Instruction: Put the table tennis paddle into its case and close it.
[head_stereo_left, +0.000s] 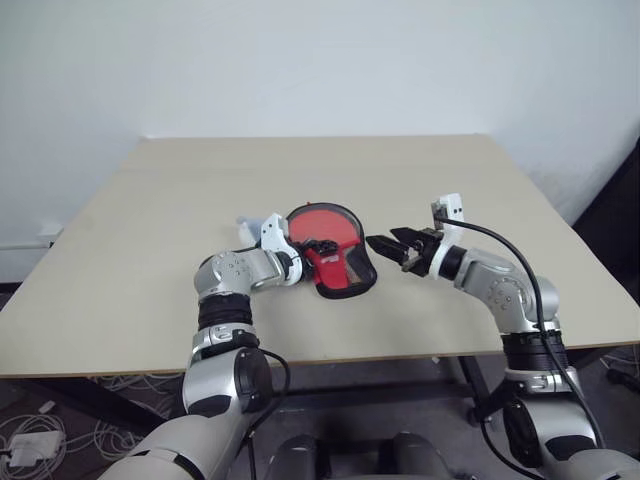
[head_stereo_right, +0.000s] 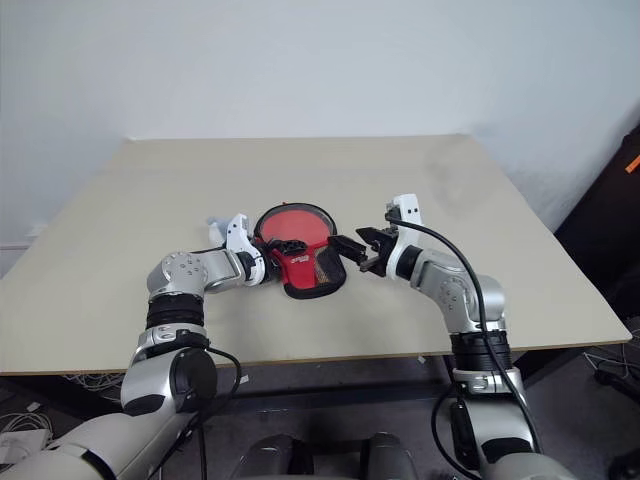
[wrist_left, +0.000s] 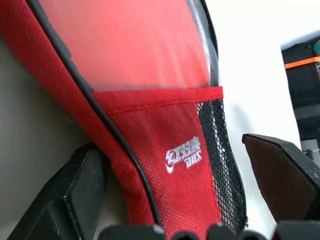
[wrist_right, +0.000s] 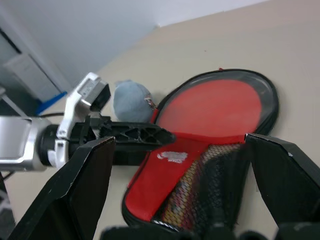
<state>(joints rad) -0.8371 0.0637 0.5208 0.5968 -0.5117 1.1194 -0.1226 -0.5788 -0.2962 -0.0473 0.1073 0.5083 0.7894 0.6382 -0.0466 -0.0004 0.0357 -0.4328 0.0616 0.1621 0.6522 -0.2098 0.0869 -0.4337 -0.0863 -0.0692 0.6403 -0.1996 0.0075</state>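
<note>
Two grippers flank the case mid-table, red side up. Left gripper spread, fingers astride the case's narrow end w/ white logo. Right gripper spread, just beside case, not touching. Grey lump behind left gripper.

Room was pretty bare: a plain white wall behind a big light wooden table. Under the table's near edge a tangle of white cables lay on the floor, with something dark off right.
</note>
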